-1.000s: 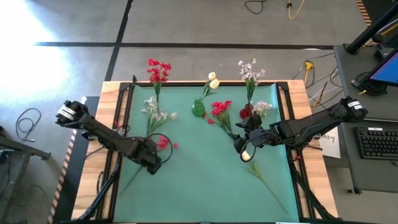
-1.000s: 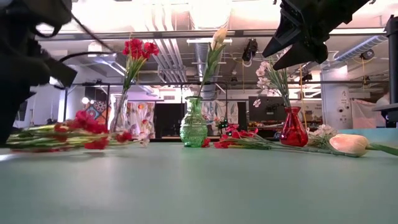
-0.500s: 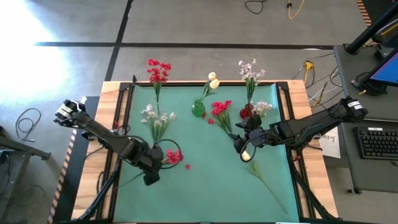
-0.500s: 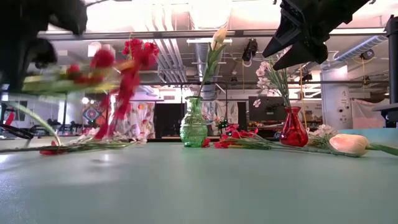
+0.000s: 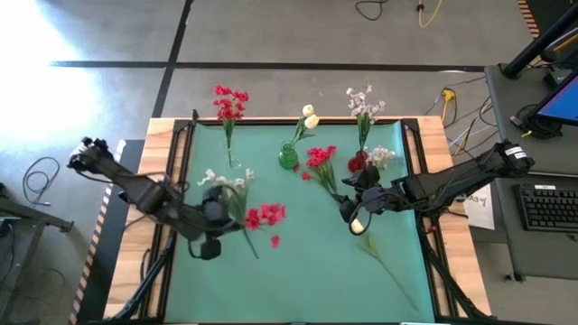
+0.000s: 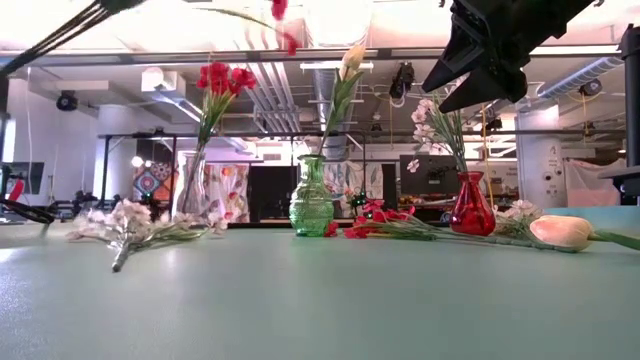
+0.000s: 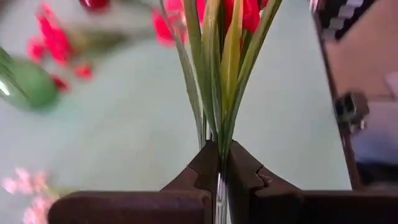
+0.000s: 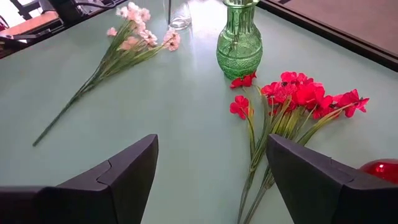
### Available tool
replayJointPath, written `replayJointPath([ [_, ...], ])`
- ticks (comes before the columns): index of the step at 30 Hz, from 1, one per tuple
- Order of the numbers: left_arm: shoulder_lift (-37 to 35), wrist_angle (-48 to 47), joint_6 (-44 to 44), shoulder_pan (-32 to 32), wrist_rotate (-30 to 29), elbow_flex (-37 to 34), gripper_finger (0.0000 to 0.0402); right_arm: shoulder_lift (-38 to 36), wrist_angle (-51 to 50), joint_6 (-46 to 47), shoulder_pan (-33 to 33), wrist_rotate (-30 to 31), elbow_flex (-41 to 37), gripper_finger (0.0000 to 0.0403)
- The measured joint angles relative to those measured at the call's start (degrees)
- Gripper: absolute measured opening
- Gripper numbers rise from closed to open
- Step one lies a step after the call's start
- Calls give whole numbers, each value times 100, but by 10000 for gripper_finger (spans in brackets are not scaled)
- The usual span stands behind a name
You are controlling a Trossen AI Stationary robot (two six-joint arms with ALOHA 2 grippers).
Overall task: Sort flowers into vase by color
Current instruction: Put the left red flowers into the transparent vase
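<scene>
Stems of a red flower bunch sit clamped in my left gripper, lifted off the mat. My right gripper hangs wide open above the mat's right side.

the smooth matt teal-green table mat lies within pale bare wooden table edges. the ribbed green glass vase, glossy red glass vase and clear glass vase shine. the matt dark plastic-looking gripper fingers look smooth.

Keyboard and yellow cable (both beyond the table edge).
</scene>
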Motion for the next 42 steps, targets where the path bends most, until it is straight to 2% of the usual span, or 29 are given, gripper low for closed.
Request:
replayJointPath([
  [8,-642,551,962,0,-1753,-2,0,0,1,-2,0,1,0,292],
  [19,-884,2120,2918,245,-3013,-52,0,0,27,-4,0,49,0,292],
  [25,-1108,3187,3861,805,-2965,-366,0,0,50,-31,0,51,0,290],
  [31,-1668,4178,4371,1739,-2012,-1070,0,0,54,-44,0,54,0,286],
  [38,-2505,5124,4665,2864,-1860,-2009,0,0,54,-45,0,58,0,286],
  [42,-2974,5696,4752,3608,-1379,-2531,0,0,58,-46,0,69,0,286],
])
